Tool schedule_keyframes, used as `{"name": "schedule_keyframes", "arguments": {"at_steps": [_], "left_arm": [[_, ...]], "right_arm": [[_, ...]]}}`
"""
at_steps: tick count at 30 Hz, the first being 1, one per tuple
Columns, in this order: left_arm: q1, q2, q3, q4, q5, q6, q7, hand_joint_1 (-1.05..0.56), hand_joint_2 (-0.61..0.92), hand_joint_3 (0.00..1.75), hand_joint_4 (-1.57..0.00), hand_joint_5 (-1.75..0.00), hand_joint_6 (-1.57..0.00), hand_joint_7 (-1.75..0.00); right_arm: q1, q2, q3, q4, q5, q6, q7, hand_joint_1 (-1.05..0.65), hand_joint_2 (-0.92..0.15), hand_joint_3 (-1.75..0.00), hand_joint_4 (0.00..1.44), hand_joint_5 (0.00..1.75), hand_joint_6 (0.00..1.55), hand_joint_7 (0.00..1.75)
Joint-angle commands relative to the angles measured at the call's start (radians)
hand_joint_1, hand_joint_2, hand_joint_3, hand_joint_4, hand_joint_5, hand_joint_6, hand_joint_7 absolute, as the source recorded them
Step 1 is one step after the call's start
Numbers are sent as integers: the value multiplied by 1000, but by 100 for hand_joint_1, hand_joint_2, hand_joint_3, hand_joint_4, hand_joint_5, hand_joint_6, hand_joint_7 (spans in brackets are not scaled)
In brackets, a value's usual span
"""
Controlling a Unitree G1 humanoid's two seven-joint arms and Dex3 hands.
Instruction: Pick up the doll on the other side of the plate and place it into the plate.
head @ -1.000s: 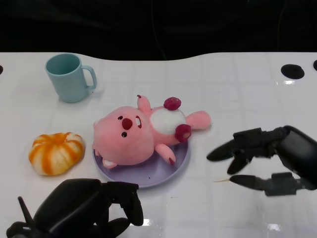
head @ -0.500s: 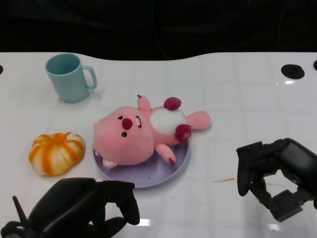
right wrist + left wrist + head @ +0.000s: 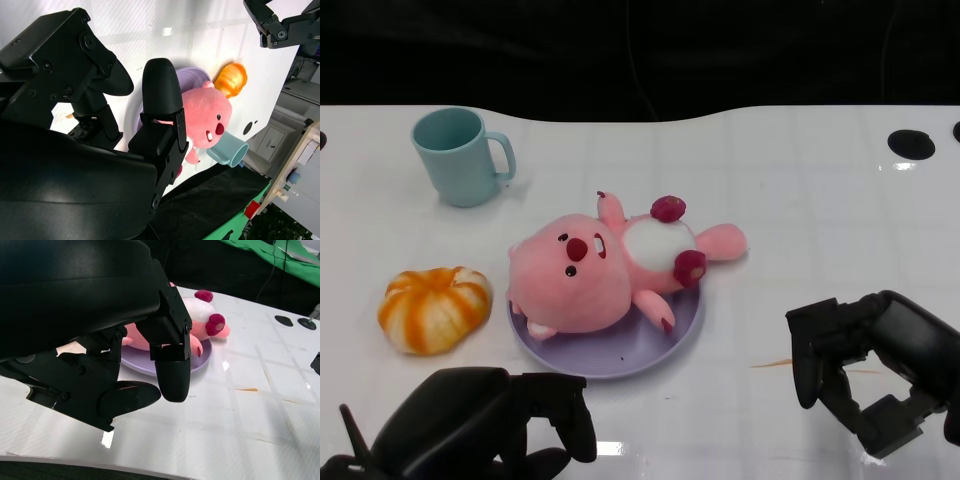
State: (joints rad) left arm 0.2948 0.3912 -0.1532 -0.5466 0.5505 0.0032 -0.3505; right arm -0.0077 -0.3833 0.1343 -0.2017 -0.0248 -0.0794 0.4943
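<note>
The pink plush doll (image 3: 590, 270) lies on its back on the purple plate (image 3: 620, 355), its head over the plate's left rim and its feet reaching past the far right rim. Nothing touches it. My left hand (image 3: 480, 425) rests low at the near left, fingers loosely curled, holding nothing. My right hand (image 3: 875, 370) hangs near the table at the right, well clear of the plate, fingers pointing down and empty. The left wrist view shows the doll (image 3: 205, 322) beyond the hand's fingers (image 3: 170, 375). In the right wrist view, doll (image 3: 205, 112) and plate (image 3: 195, 75) lie past the fingers (image 3: 160, 95).
A teal mug (image 3: 460, 155) stands at the far left. An orange-and-white pumpkin toy (image 3: 433, 308) sits just left of the plate. A thin orange streak (image 3: 770, 363) marks the table between plate and right hand. A black disc (image 3: 911, 143) lies at the far right.
My right hand has drawn back toward the near right, away from the plate, and its outstretched fingers have turned downward. The left hand barely moved. Doll and plate have not moved.
</note>
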Motion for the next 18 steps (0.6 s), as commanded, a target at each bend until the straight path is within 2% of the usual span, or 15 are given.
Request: {"name": "schedule_keyframes", "arguments": {"at_steps": [1,18], "left_arm": [[0,21,14,1,-9,-8,-1,-23,74,63,-71,-144,-74,-111],[6,22,17,4,-24,-16,4,-21,75,61,-71,-146,-74,-113]], "right_arm": [[-5,-1,2,0,1,2,1,-1,-29,-147,90,175,84,147],[-14,-1,2,10,-32,-23,-11,-2,-29,-146,88,174,83,142]]}}
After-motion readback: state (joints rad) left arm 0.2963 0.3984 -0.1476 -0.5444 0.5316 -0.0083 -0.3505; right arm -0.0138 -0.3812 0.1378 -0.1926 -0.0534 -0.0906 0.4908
